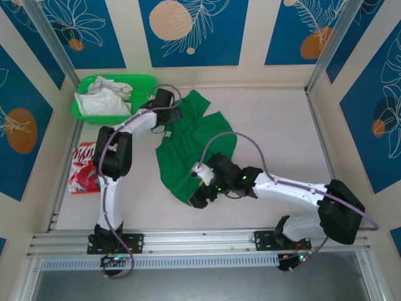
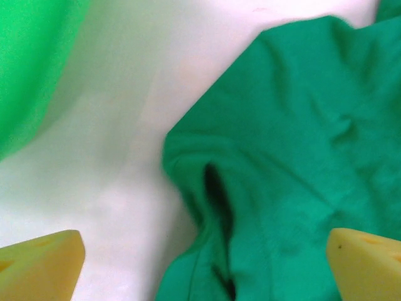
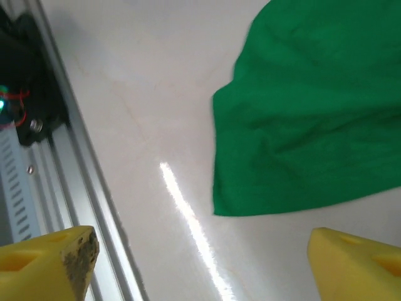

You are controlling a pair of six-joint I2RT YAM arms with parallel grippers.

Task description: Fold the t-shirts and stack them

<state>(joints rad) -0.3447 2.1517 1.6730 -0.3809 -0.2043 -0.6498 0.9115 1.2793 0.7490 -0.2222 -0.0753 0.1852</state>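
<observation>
Top external, tee (image 1: 188, 150): long axis far-to-near.
My left gripper (image 2: 203, 266): open, over far end.
My right gripper (image 3: 200, 263): open, beside near hem.

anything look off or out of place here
The green t-shirt lies rumpled and askew in the middle of the table, not spread flat. The red t-shirt sits bunched at its left edge.

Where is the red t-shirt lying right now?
In the top view, the red t-shirt lies at the table's left edge, beside the left arm, nearer than the green basket.
</observation>
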